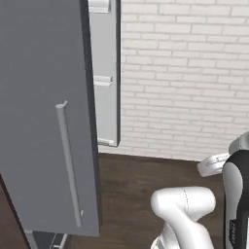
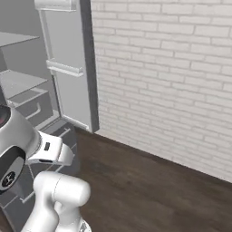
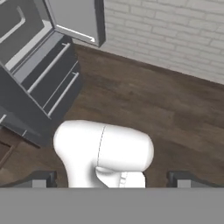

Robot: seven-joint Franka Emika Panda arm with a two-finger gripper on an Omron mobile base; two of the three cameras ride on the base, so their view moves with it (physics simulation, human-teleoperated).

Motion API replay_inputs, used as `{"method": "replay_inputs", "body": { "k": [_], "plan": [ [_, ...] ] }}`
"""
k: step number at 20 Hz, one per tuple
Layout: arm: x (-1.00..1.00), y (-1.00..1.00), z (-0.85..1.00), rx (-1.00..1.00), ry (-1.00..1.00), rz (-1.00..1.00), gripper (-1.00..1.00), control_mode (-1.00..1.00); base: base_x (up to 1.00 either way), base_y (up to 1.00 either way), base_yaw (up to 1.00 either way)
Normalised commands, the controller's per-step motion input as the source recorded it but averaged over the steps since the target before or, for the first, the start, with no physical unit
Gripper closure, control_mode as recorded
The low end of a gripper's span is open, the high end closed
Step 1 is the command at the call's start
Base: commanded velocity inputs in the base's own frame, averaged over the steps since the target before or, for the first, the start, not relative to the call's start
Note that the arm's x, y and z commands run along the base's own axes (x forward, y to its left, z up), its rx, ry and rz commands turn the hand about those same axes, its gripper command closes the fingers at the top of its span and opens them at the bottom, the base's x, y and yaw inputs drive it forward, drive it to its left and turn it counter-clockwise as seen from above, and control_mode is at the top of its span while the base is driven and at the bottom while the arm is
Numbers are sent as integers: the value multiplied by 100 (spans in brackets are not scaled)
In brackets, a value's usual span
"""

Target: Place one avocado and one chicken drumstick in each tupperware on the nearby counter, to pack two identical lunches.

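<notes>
Whitewashed brick wall [image 1: 185,78] closes the far side of the room, meeting a dark wood-plank floor [image 2: 149,190] along its base. An open grey fridge [image 2: 27,104] stands against the wall. In the left base view its near door [image 1: 44,116] swings toward the camera, carrying a long vertical bar handle [image 1: 68,165]; a second door [image 1: 104,73] stands open against the wall, with small bins on its inner face. The right base view shows pale shelves [image 2: 18,84] inside the cabinet and pull-out drawers [image 3: 52,78] at its lower part; the hand view shows the same drawers, each with a thin silver rail.

The gripper [image 3: 111,180] hangs above the floor, pointing down past the robot's own body. Its two dark fingertips [image 3: 40,179] stand fully spread, with nothing between them.

No avocado, drumstick, tupperware or counter can be located in these views; their positions cannot be told.
</notes>
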Motion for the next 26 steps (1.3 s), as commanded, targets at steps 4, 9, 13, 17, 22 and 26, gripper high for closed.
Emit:
{"method": "replay_inputs", "body": {
  "k": [4, 9, 13, 17, 22, 26],
  "plan": [
    [0, 0, 0, 0, 0, 0, -100, 100, 30, -58, 45],
    [0, 0, 0, 0, 0, 0, -100, 100, 41, -50, 47],
    [0, 0, 0, 0, 0, 0, -100, 100, 56, -36, 48],
    [0, 0, 0, 0, 0, 0, -100, 100, 78, -59, 44],
    [0, 0, 0, 0, 0, 0, -100, 100, 83, -35, 50],
    [0, 0, 0, 0, 0, 0, -100, 100, 31, -52, 57]
  ]
}}
